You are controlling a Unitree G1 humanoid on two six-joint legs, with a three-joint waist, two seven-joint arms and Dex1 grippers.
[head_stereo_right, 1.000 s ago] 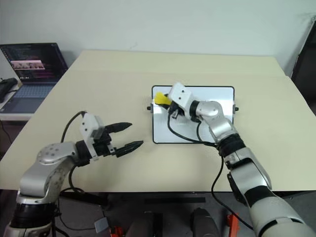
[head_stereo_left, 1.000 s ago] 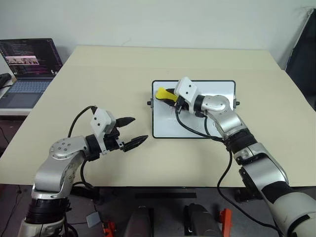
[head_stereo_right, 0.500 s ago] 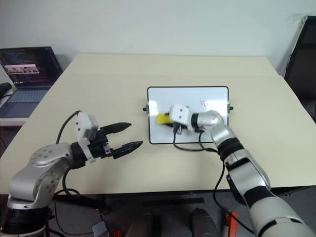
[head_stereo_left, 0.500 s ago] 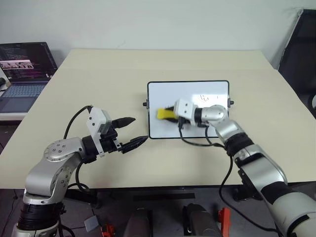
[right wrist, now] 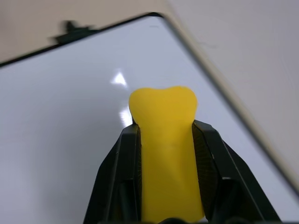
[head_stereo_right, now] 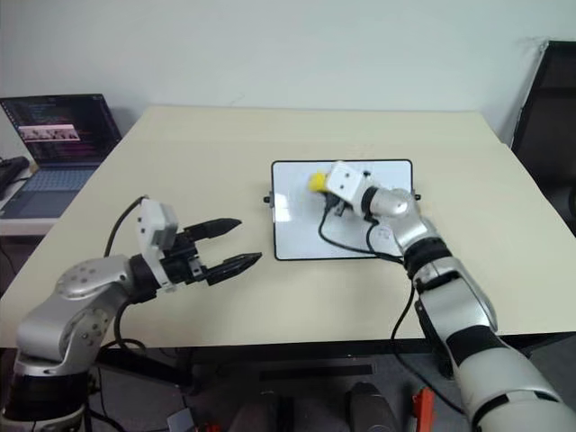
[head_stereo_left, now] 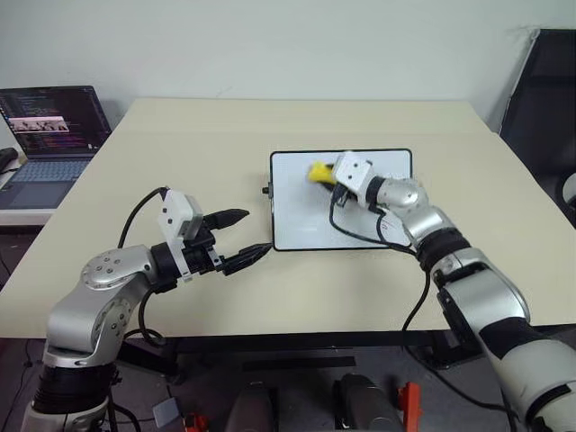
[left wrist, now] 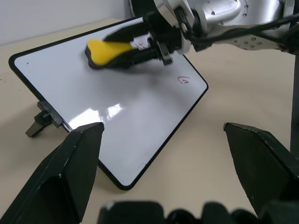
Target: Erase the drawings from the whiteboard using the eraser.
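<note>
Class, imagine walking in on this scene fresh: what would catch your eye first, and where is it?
The bright yellow eraser, clamped in the right gripper, sits on the far part of the whiteboard at the table's middle. The left gripper hovers open left of the board, and a small red drawing remains.

You have the whiteboard [head_stereo_left: 310, 211] lying mid-table [head_stereo_left: 180, 144], the eraser [head_stereo_left: 319, 171] on its far part, one drawing [left wrist: 184, 80] near its right edge, and a laptop [head_stereo_left: 45, 135] far left, beside the table.
</note>
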